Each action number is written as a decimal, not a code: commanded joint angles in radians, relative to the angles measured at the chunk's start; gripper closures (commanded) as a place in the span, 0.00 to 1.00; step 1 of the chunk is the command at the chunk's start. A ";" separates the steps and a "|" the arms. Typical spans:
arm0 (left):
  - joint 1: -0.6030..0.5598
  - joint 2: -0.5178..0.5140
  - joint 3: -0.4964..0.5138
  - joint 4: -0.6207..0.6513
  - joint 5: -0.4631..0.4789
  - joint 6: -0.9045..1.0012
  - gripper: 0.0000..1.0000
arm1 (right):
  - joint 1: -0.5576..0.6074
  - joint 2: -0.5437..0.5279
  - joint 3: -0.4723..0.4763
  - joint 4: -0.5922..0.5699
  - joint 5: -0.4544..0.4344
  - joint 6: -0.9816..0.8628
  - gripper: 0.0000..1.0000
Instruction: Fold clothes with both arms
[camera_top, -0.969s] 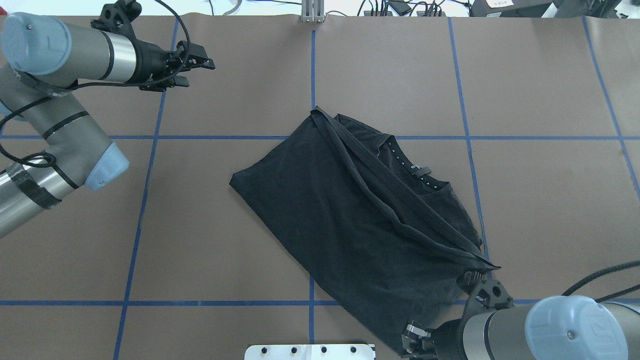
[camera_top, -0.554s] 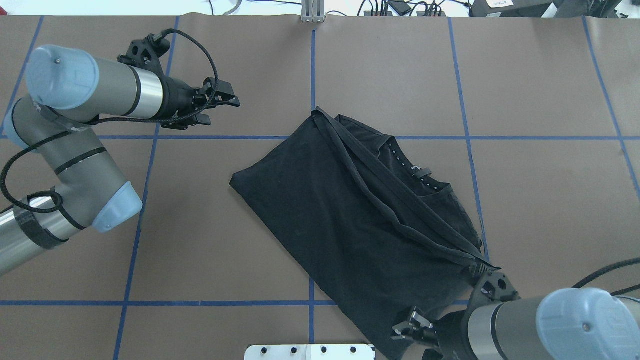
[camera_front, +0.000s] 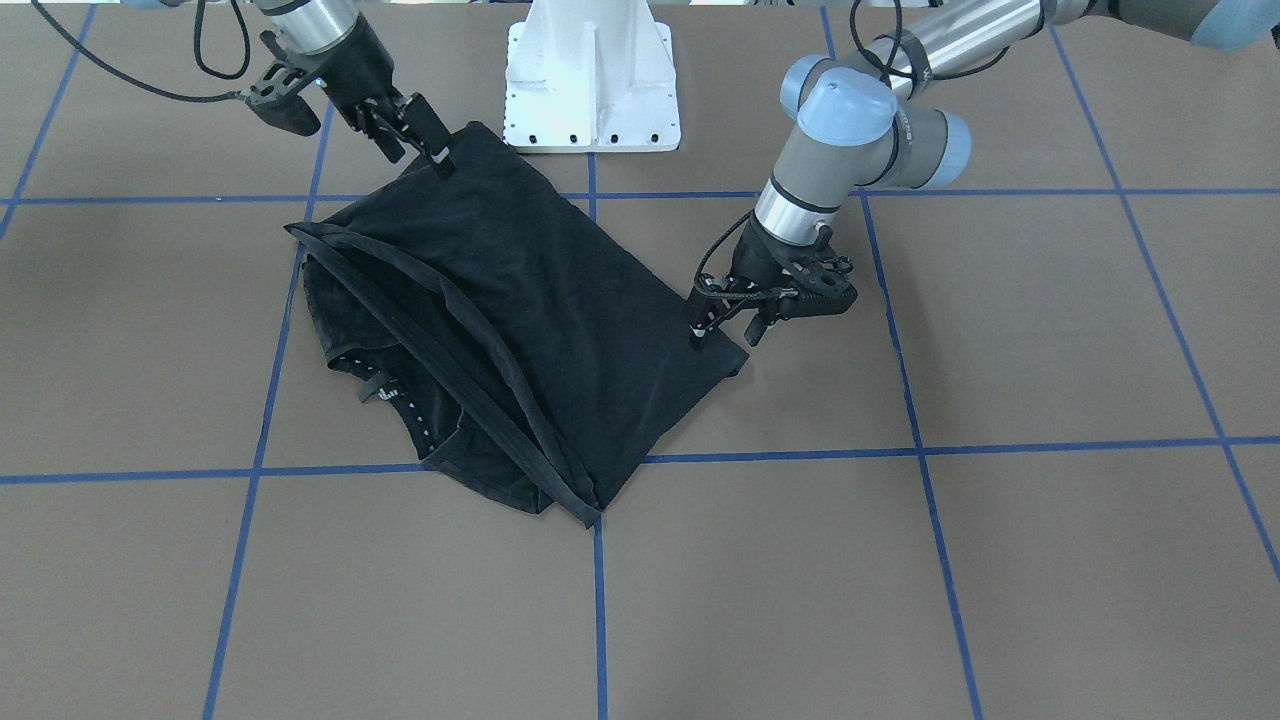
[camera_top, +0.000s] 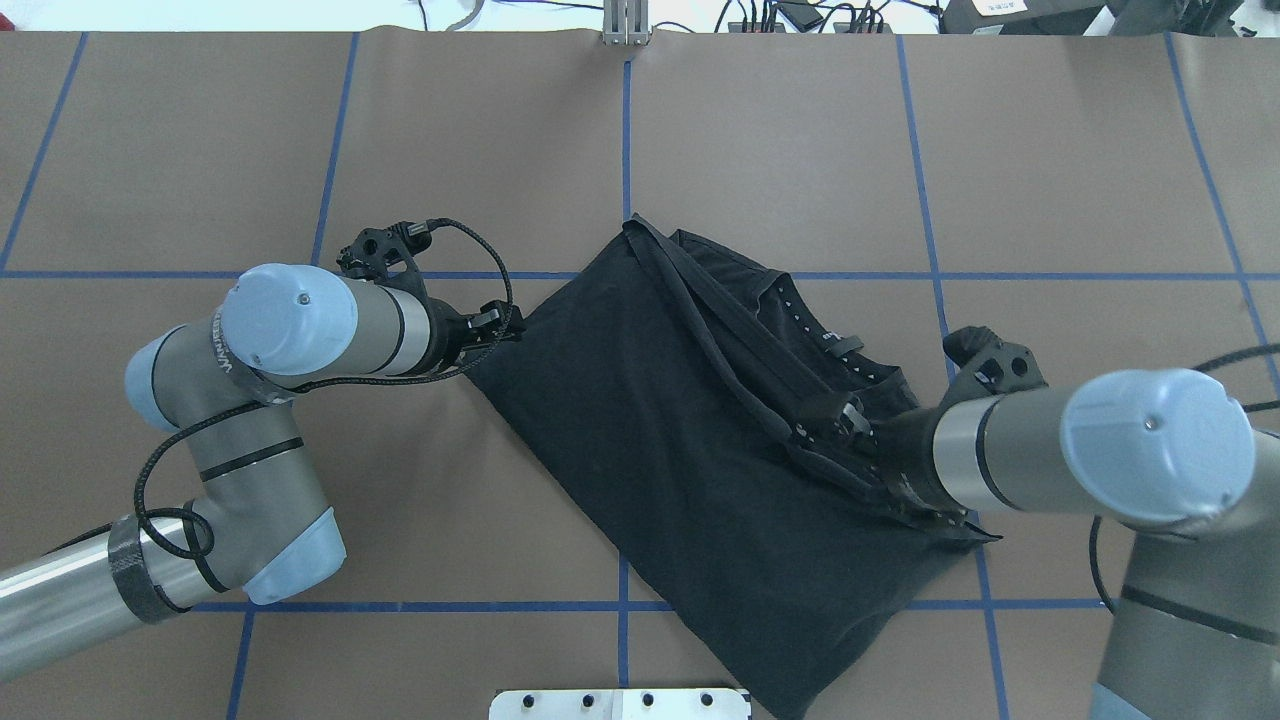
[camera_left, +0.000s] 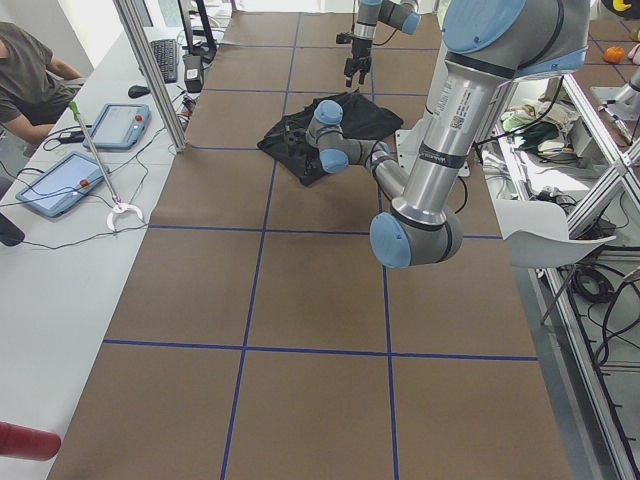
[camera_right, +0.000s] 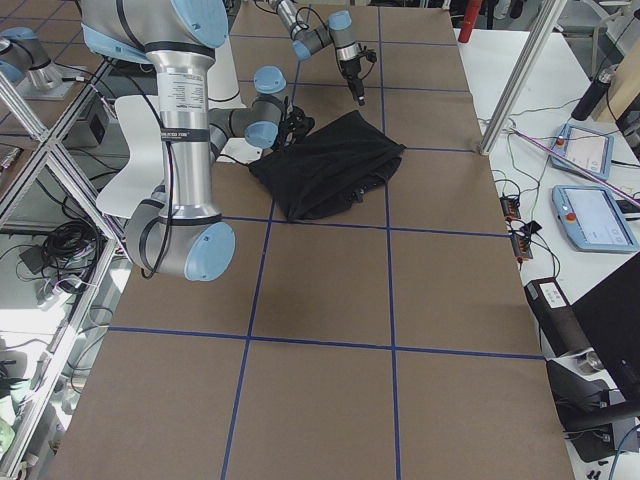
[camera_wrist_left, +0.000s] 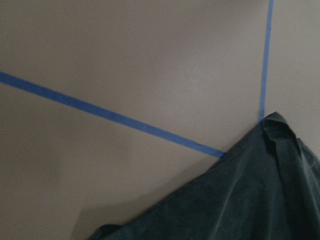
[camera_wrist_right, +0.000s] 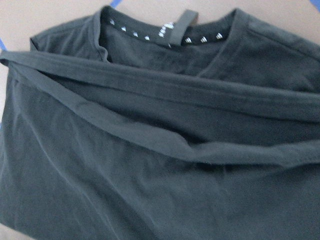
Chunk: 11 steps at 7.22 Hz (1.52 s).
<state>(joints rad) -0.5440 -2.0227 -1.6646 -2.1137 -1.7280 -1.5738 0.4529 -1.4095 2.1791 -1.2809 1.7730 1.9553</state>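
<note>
The clothes are one black T-shirt (camera_top: 660, 420) lying folded and askew on the brown table, its collar (camera_top: 820, 340) turned toward the far right. My left gripper (camera_top: 505, 325) is low at the shirt's left corner. Seen from the front, the left gripper (camera_front: 725, 330) is open, with one fingertip (camera_front: 700, 328) over the cloth edge. My right gripper (camera_top: 845, 440) hangs open well above the shirt's right part, near the long folded hem; in the front view the right gripper (camera_front: 415, 150) holds nothing. Cloth shows in the wrist views: the shirt's corner (camera_wrist_left: 240, 205) and the collar (camera_wrist_right: 165, 30).
The white base plate (camera_front: 590, 90) stands just behind the shirt's near corner. Blue tape lines (camera_top: 625, 140) grid the table. Tablets (camera_left: 120, 125) and cables lie on a side bench where a person (camera_left: 25, 70) sits.
My left arm has swung in from the far left and come down to the shirt's left corner. My right arm has moved from the shirt's near corner to above its right side.
</note>
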 joint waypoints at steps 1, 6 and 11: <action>0.013 0.018 0.016 0.005 0.002 -0.009 0.32 | 0.117 0.160 -0.184 -0.037 -0.001 -0.061 0.00; 0.021 0.035 0.026 -0.006 0.001 -0.012 0.54 | 0.145 0.165 -0.228 -0.034 0.003 -0.131 0.00; 0.022 0.032 0.032 -0.008 0.001 -0.008 0.93 | 0.156 0.162 -0.226 -0.037 0.043 -0.131 0.00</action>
<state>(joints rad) -0.5217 -1.9930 -1.6328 -2.1211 -1.7273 -1.5832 0.6059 -1.2467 1.9527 -1.3171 1.8106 1.8239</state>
